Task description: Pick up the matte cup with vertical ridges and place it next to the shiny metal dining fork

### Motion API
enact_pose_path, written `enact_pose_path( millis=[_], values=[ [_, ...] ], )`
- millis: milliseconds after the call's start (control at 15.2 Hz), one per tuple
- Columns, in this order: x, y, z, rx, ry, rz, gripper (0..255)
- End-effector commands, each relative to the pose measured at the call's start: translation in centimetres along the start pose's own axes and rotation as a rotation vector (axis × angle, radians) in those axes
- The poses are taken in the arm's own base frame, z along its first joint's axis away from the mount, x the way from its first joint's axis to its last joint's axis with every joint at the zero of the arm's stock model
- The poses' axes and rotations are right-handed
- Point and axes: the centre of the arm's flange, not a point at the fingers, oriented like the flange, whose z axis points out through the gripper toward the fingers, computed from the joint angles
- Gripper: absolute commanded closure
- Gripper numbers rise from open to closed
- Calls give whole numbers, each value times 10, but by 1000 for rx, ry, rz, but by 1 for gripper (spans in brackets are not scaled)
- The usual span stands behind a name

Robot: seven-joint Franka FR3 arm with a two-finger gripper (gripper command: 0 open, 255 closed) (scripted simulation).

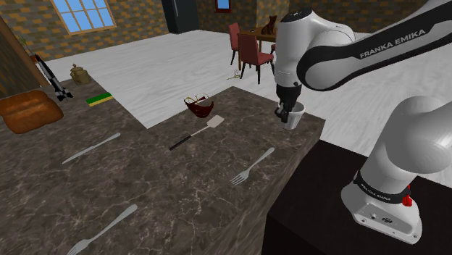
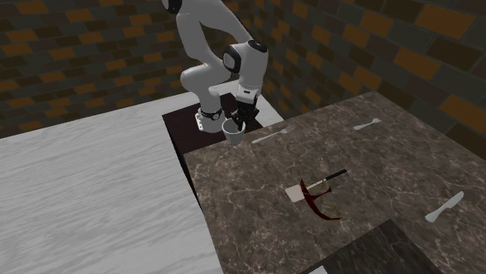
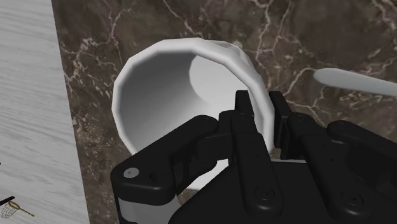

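A plain white cup (image 1: 294, 118) with a faceted wall stands upright at the marble counter's corner nearest the stand. My black gripper (image 1: 289, 108) comes down on it from above and is shut on its rim. In the wrist view one finger (image 3: 244, 113) is inside the cup (image 3: 159, 76) and the other finger (image 3: 284, 121) outside, clasping the wall. From the second exterior view the cup (image 2: 233, 134) sits under the gripper (image 2: 241, 122). A silvery fork (image 1: 252, 167) lies on the counter a short way from the cup; its handle end (image 3: 356, 81) shows beside the cup.
On the counter (image 1: 166, 195) lie a spatula (image 1: 197, 132), a pair of dark red glasses, a knife (image 1: 90, 148) and a second fork (image 1: 101, 230). A loaf (image 1: 29, 110) and a green sponge (image 1: 99, 98) sit at the far end. The counter edge drops to white floor (image 3: 32, 95) beside the cup.
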Motion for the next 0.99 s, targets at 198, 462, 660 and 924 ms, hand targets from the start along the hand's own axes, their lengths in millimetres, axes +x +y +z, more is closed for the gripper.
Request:
enact_pose_path(
  millis=[198, 462, 660, 924],
  values=[
    [1, 5, -28, 0, 0, 0, 255],
    [2, 10, -49, 0, 0, 0, 255],
    [2, 13, -64, 0, 0, 0, 255],
    [2, 17, -85, 0, 0, 0, 255]
  ],
)
